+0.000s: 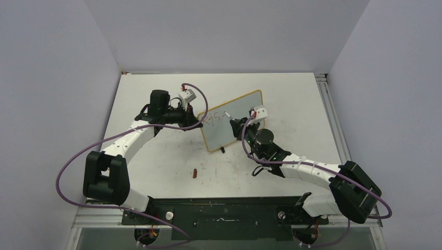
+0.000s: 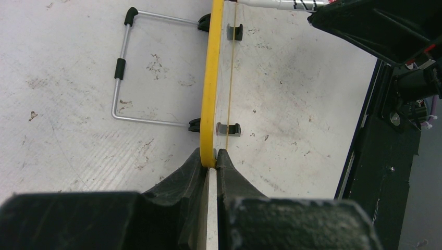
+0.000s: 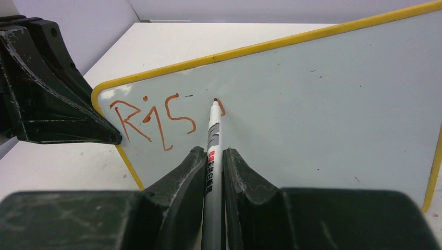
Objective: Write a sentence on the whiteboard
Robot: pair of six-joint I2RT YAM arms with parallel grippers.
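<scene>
The whiteboard (image 1: 237, 112) stands upright on the table, yellow-framed, its white face (image 3: 323, 94) turned toward the right arm. My left gripper (image 2: 210, 156) is shut on the board's left edge (image 2: 210, 78). My right gripper (image 3: 212, 153) is shut on a white marker (image 3: 212, 135), whose tip touches the board beside a short fresh stroke. The sentence (image 3: 151, 117) reads "Ris" in red-brown letters at the board's upper left. In the top view the left gripper (image 1: 199, 124) and the right gripper (image 1: 233, 122) flank the written part.
The board's wire stand (image 2: 121, 67) lies on the table behind it, with black feet at the frame. A small red marker cap (image 1: 195, 173) lies on the table in front of the board. Grey walls enclose the table on three sides.
</scene>
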